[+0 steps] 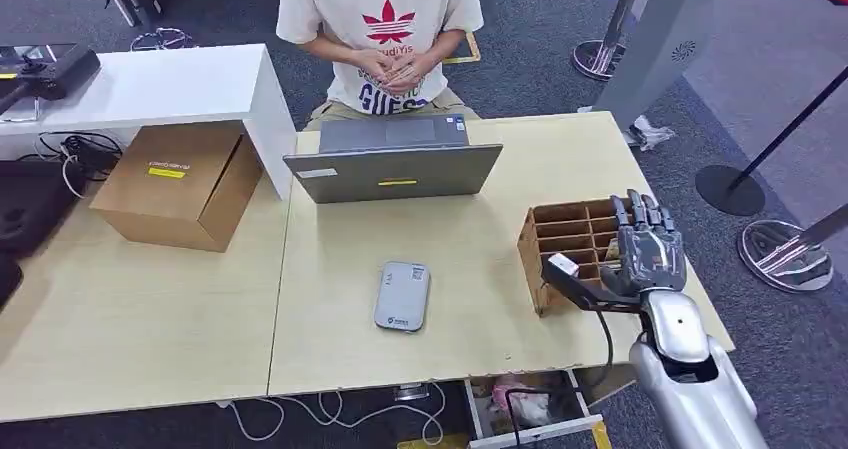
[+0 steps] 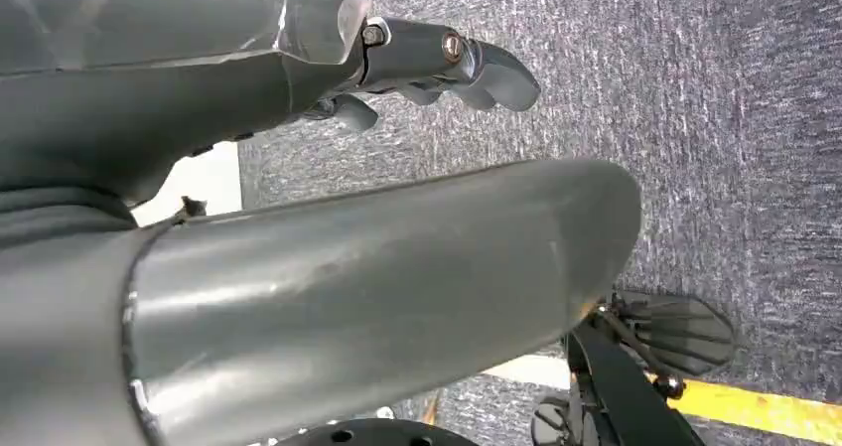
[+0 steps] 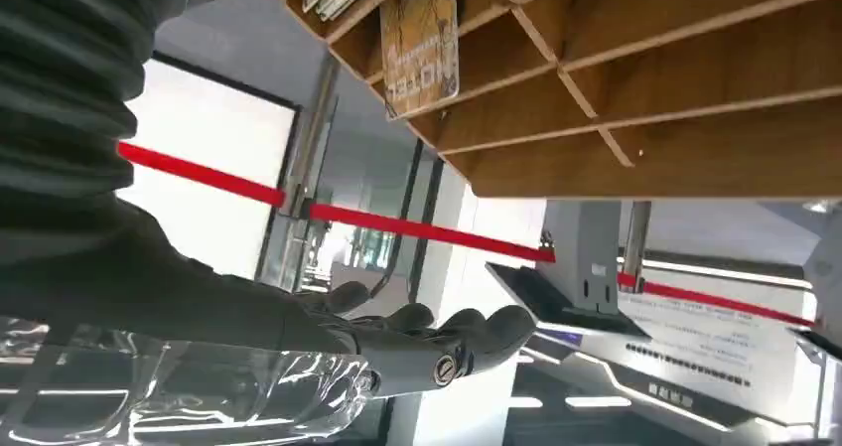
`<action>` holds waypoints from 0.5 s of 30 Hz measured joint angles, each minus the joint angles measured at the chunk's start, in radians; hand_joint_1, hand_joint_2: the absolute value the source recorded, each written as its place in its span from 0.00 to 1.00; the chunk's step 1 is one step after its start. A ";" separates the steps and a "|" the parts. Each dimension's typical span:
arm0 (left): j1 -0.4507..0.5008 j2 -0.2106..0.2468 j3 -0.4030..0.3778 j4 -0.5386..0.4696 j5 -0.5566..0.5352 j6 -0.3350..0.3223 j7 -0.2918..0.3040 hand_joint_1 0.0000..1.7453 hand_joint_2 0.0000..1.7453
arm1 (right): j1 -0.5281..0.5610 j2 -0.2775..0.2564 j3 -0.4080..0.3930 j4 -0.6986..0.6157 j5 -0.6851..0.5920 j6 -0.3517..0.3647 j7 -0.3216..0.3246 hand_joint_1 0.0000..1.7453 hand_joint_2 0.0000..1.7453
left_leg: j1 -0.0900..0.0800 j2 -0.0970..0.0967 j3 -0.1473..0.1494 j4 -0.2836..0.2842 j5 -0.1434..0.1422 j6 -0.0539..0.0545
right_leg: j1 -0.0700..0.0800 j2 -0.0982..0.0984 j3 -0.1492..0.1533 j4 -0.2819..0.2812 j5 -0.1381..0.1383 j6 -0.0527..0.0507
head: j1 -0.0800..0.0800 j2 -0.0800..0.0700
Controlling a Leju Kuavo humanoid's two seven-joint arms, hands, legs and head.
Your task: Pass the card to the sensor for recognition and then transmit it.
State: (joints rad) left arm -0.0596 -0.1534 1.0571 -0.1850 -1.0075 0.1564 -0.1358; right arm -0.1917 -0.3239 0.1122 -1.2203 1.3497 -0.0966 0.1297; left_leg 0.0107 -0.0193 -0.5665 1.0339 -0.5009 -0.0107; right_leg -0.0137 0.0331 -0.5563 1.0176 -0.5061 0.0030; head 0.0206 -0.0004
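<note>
At the near right of the pale wooden table [image 1: 150,319], the right hand [image 1: 645,249] is raised, its fingers [image 1: 640,212] straight, apart and holding nothing, just over the near side of the wooden compartment rack [image 1: 565,231]; a card [image 3: 420,37] stands in one of the rack's slots. The left hand [image 2: 437,64] hangs over grey carpet, its fingers [image 2: 496,74] loosely curved and empty. The grey sensor [image 1: 402,295] lies flat mid-table, left of the rack; farther off stand a laptop [image 1: 395,164], a cardboard box [image 1: 180,184] and a seated person [image 1: 385,34].
</note>
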 joint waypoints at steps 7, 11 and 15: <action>-0.003 -0.004 0.000 0.000 -0.002 0.002 0.008 0.00 0.00 | -0.005 0.005 0.000 0.013 0.015 -0.074 -0.016 0.00 1.00 | 0.000 0.000 0.000 0.000 0.000 0.000 | 0.000 0.000 0.000 0.000 0.000 0.000 | 0.000 0.000; -0.003 -0.003 0.000 0.000 0.001 0.009 0.008 0.00 0.00 | -0.004 0.012 0.000 0.015 0.018 -0.110 -0.026 0.00 1.00 | 0.000 0.000 0.000 0.000 0.000 0.000 | 0.000 0.000 0.000 0.000 0.000 0.000 | 0.000 0.000; -0.003 -0.002 0.000 0.000 0.009 0.019 0.008 0.00 0.00 | -0.005 0.024 0.000 0.025 0.024 -0.124 -0.046 0.00 1.00 | 0.000 0.000 0.000 0.000 0.000 0.000 | 0.000 0.000 0.000 0.000 0.000 0.000 | 0.000 0.000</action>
State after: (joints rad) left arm -0.0625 -0.1549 1.0571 -0.1850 -0.9983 0.1759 -0.1282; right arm -0.1965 -0.2999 0.1125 -1.1952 1.3733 -0.2201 0.0832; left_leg 0.0108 -0.0193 -0.5670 1.0338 -0.5009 -0.0107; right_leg -0.0136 0.0330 -0.5563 1.0177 -0.5061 0.0030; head 0.0206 -0.0004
